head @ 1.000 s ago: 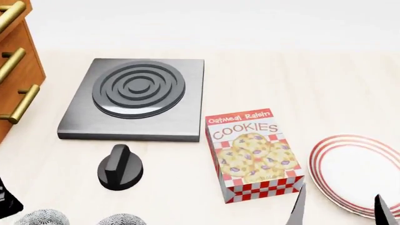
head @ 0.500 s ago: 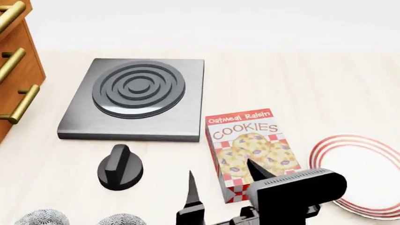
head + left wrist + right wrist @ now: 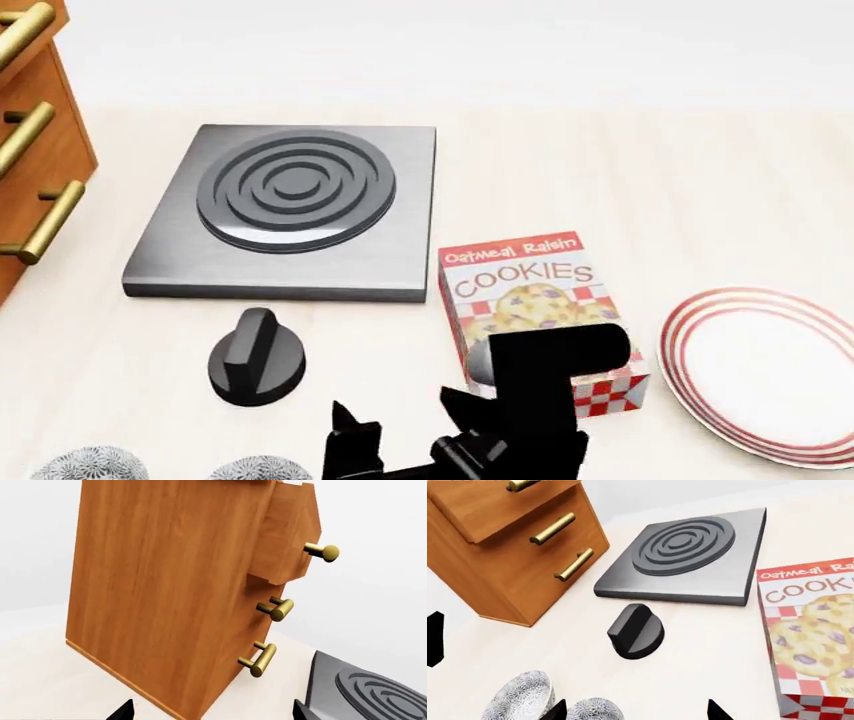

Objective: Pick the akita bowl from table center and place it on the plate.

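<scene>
Two alike grey-black floral bowls sit at the near edge of the head view. The akita bowl [image 3: 260, 468] is the one nearer the table's middle, and its twin [image 3: 87, 465] stands to its left. My right gripper [image 3: 398, 420] hangs open just right of the akita bowl, in front of the cookie box. In the right wrist view the akita bowl [image 3: 594, 711] lies just inside one fingertip [image 3: 557, 709] of the open right gripper [image 3: 635, 712], and the twin [image 3: 520, 697] lies outside it. The red-ringed white plate [image 3: 767, 370] is at the right. My left gripper [image 3: 212, 715] is open and faces the wooden drawers.
A black stove plate [image 3: 287, 205] lies at the back left, with a black knob [image 3: 256, 358] in front of it. A cookie box [image 3: 534, 300] lies flat between the bowls and the plate. A wooden drawer cabinet [image 3: 34, 150] with brass handles is at the far left.
My right arm has swung left from beside the plate, past the front of the cookie box, toward the bowls. The plate now shows clear of the gripper. The left arm's black part has left the head view.
</scene>
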Robot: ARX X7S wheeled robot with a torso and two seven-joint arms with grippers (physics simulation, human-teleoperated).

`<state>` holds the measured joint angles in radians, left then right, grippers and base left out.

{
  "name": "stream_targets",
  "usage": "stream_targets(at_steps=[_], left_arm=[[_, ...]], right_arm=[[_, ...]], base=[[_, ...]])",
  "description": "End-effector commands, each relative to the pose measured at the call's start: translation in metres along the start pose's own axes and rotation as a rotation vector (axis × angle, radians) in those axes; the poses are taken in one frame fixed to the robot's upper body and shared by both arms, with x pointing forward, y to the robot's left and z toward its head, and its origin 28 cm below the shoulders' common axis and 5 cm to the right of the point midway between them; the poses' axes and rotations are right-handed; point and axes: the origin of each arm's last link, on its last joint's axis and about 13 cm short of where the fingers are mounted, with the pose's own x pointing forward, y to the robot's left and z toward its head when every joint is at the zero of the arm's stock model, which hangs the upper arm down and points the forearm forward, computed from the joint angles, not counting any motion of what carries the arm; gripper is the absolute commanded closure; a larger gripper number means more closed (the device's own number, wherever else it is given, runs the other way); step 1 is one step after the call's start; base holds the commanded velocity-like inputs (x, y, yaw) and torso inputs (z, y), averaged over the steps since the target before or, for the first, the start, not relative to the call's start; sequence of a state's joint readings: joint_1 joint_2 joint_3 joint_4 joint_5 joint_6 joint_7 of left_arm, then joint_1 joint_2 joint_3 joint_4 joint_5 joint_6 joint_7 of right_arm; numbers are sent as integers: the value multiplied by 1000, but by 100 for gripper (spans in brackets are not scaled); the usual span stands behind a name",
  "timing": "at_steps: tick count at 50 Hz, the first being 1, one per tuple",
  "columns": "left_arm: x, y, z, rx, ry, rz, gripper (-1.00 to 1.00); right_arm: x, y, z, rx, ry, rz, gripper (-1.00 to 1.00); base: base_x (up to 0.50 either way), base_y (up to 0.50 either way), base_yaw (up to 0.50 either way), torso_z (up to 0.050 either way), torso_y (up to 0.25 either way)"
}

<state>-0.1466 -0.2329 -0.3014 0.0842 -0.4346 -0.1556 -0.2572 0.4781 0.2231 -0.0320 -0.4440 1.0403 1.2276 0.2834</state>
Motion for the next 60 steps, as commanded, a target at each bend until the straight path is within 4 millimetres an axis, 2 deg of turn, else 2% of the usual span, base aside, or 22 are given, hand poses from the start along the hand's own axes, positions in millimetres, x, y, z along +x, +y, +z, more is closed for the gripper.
stream_targets(at_steps=[1, 6, 7, 14, 23, 36, 47, 60], left_arm=[[1, 0, -1, -3, 3, 13, -100], [1, 0, 0, -6, 1, 19, -100], [-2, 3, 2, -11, -8, 19, -100], [-1, 2, 3, -14, -5, 17, -100], [0, 1, 3, -13, -7, 16, -100], [0, 1, 3, -15, -6, 17, -100], [-1, 2, 2, -16, -4, 19, -100], [-2, 1, 1, -16, -2, 17, -100]], right_arm=[[3, 4, 2, -5, 131, 40, -100], [7, 2, 2, -36, 205, 33, -100], [15, -2, -8, -27, 269, 25, -100], [16, -3, -10, -40, 284, 23, -100], [18, -1, -2, -44, 273, 28, -100], [33, -5, 3, -35, 268, 35, -100], [46, -8, 0, -28, 285, 44, -100], [49, -6, -2, -45, 314, 77, -100]], base=[[0, 0, 0, 0, 0], [0, 0, 0, 0, 0], [0, 0, 0, 0, 0], [0, 0, 0, 0, 0], [0, 0, 0, 0, 0], [0, 0, 0, 0, 0], [0, 0, 0, 0, 0], [0, 0, 0, 0, 0]])
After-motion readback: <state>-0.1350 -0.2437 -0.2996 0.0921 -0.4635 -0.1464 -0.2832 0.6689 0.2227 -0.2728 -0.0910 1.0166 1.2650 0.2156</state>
